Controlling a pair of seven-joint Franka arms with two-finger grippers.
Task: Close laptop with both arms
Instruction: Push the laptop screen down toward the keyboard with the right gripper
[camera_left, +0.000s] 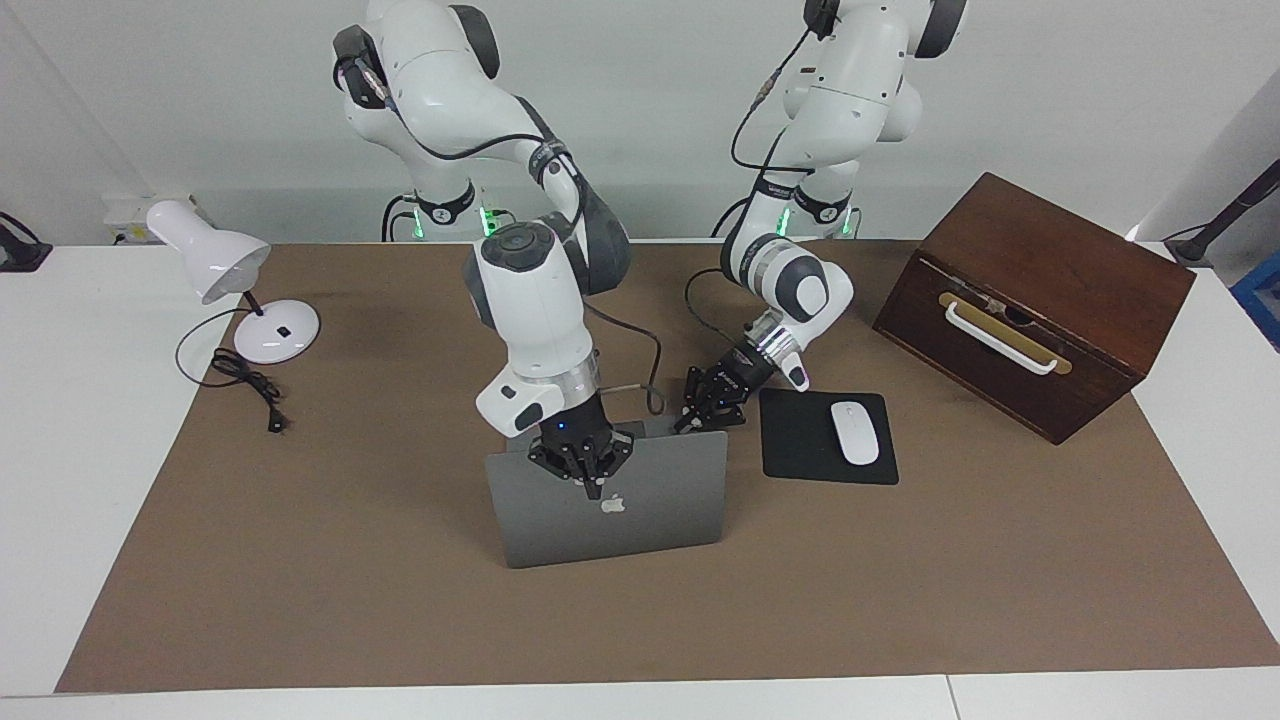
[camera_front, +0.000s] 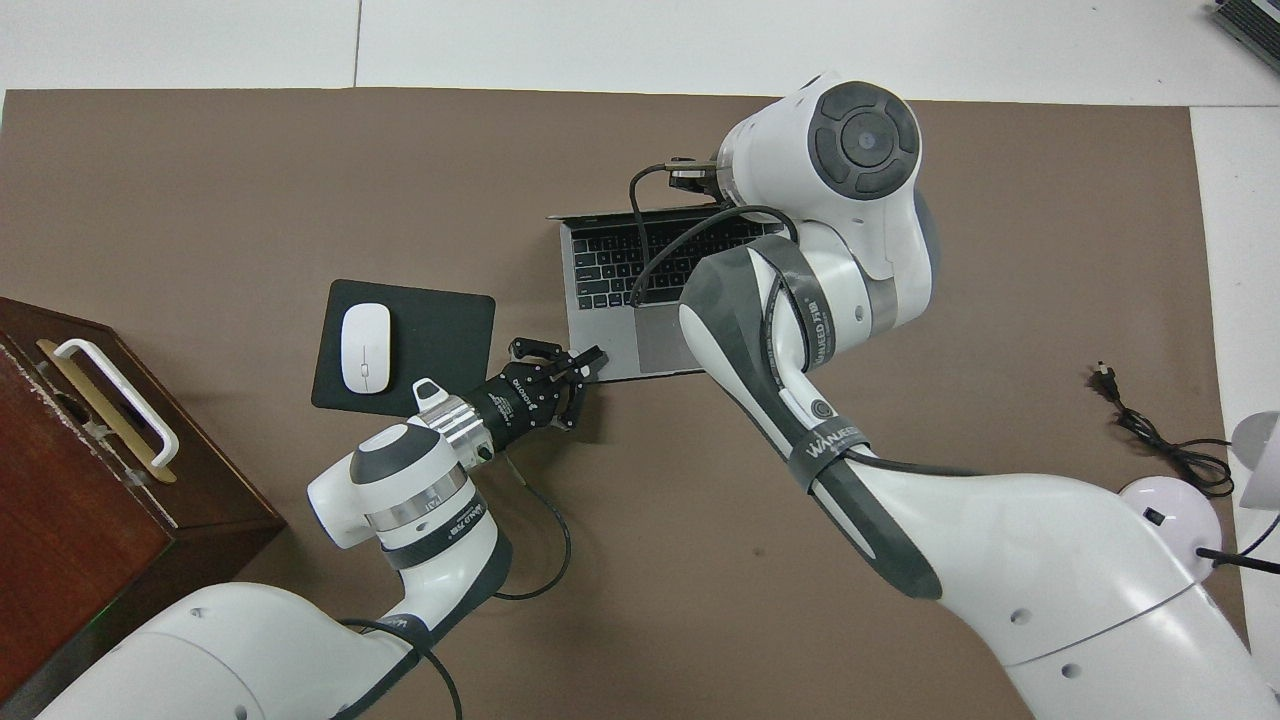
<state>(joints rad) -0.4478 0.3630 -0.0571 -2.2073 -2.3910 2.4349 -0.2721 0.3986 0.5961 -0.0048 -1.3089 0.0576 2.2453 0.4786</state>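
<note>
One desk lamp (camera_left: 232, 283) is seen toward the right arm's end, then one laptop (camera_left: 610, 505) mid-mat, lid raised. The right gripper (camera_left: 592, 487), fingers pressed together, is set against the lid's back. The left gripper (camera_left: 700, 415), also pinched closed, is placed at the deck corner, followed by one mouse pad (camera_left: 800, 440), one mouse (camera_left: 854, 432), one wooden box (camera_left: 1035, 300).

This was a robotics lab staged as an office workspace. Two white robot arms (camera_left: 530, 300) stood bolted at one long edge of a white desk (camera_left: 60, 450) against a bare white wall, green lights glowing at their bases. A brown mat (camera_left: 350, 600) covered most of the desk, carrying office props: a laptop (camera_left: 640, 515), a mouse pad (camera_left: 800, 440) with a mouse (camera_left: 854, 432), a desk lamp (camera_left: 215, 265) and a wooden box (camera_left: 1040, 290).
</note>
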